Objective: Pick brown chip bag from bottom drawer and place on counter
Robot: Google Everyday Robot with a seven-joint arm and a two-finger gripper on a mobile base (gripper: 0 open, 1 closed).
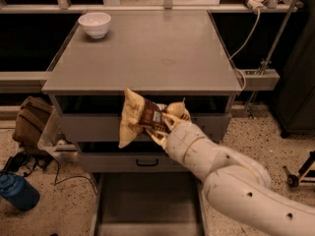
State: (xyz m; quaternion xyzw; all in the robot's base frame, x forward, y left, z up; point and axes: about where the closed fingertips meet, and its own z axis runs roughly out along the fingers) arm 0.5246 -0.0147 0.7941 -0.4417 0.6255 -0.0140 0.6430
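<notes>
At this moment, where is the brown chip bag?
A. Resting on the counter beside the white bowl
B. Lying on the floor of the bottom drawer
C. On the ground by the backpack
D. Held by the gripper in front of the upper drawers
D: the brown chip bag is clamped in the gripper, in front of the upper drawer fronts, above the open bottom drawer and not yet on the counter.

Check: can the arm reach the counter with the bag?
Probably yes: the end effector, before the upper drawers, holds the brown chip bag at the counter front edge, with bare surface beyond.
</notes>
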